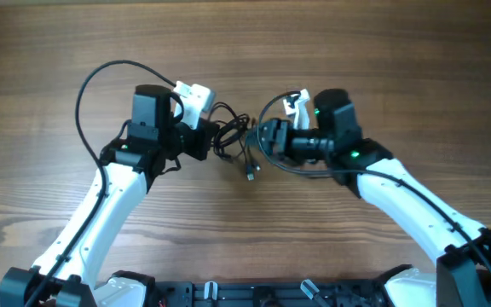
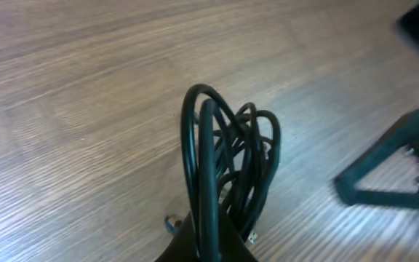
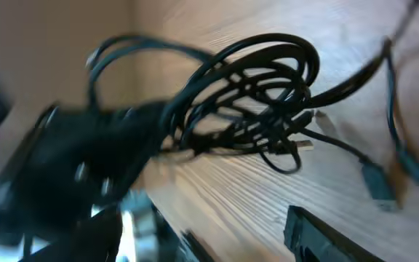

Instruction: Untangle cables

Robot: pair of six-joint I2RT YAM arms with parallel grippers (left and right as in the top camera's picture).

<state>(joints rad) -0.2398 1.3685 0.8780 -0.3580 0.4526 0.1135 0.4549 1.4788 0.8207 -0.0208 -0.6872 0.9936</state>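
The cables (image 1: 231, 138) are kept upright as one knotted bundle above the worktop (image 1: 245, 51), pinched in the closed left claw (image 1: 210, 141). Loops are thereby offered to the right claw (image 1: 264, 141), apparently spread and empty, just beside.

I am seeing soft, even light falling from above on the table (image 1: 245, 51), making only faint shadows. The overhead view is looking sharp. The left wrist view is showing the cables (image 2: 208, 160) clearly but smearing at its right edge. The right wrist view is blurring badly, mostly at its left.
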